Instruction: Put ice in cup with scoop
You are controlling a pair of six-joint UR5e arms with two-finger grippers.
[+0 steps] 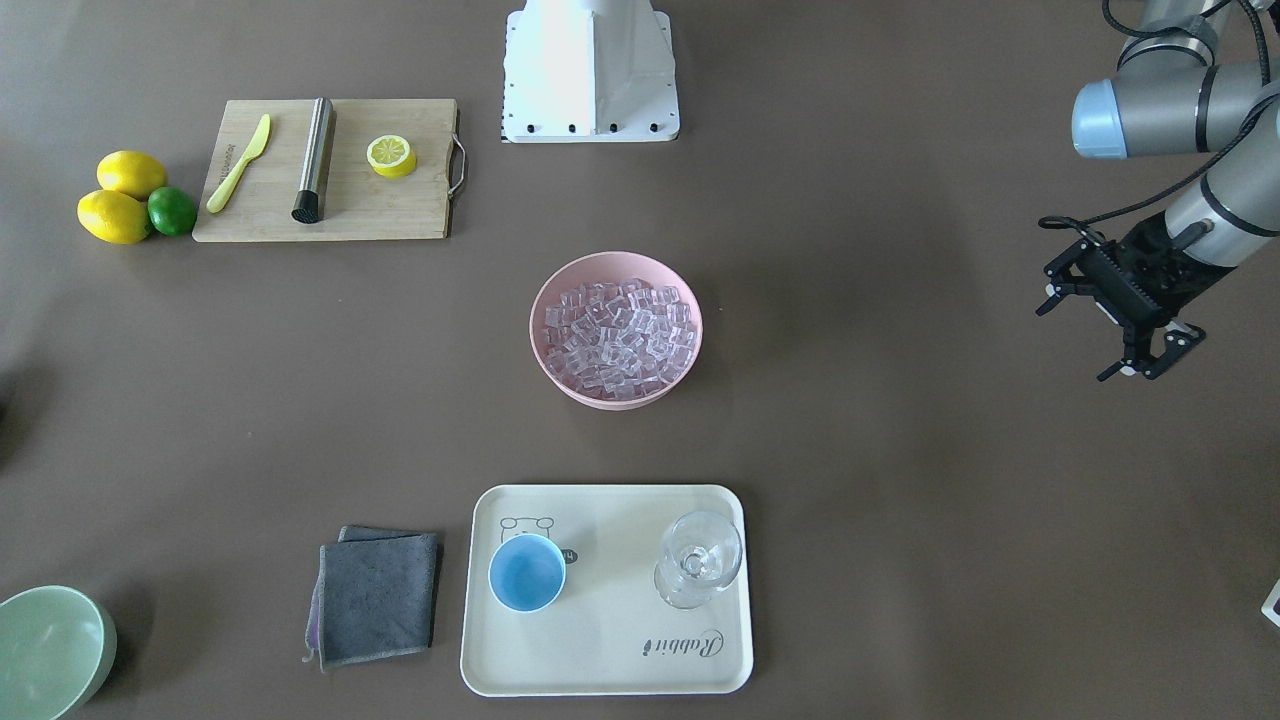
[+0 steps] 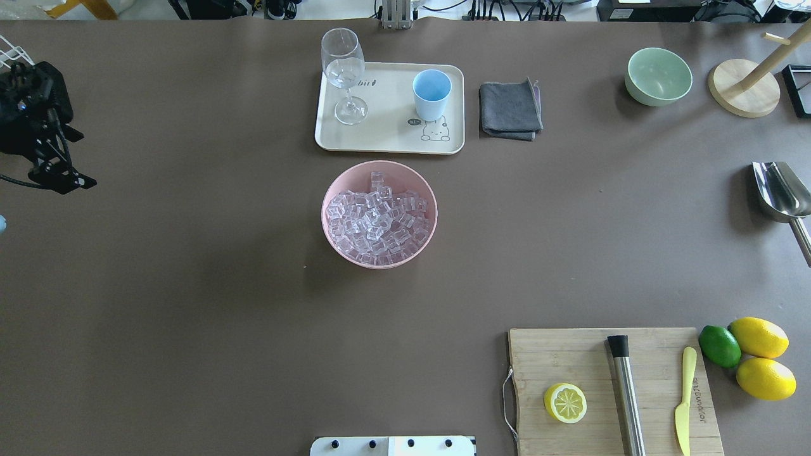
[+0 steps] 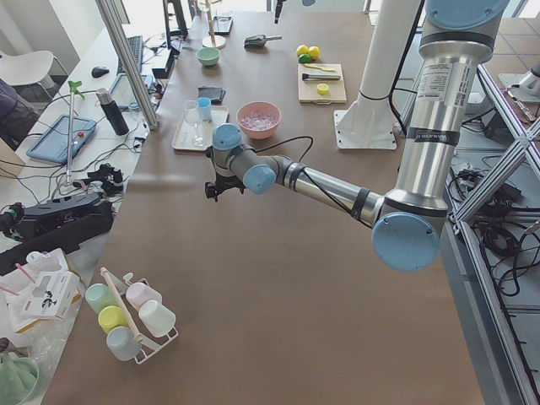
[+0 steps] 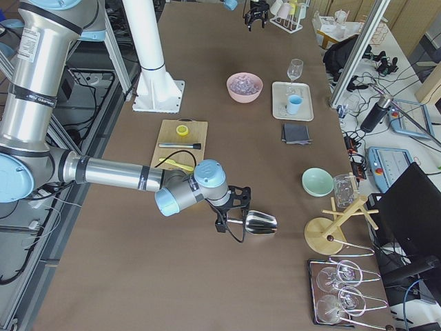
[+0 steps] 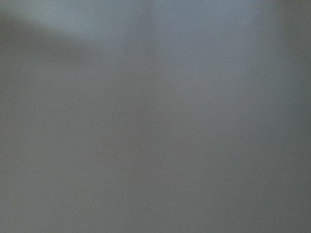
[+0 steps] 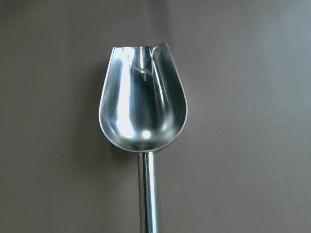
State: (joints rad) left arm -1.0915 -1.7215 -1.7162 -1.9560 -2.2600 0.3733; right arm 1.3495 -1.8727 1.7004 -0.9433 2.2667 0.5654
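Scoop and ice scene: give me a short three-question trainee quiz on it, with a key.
1. True or false: the scoop has ice in it.
2. Which stands on the tray with the cup? A) wine glass B) teapot C) fork
3. Fill in: the ice lies heaped in a ___ bowl.
Key: 1 false; 2 A; 3 pink.
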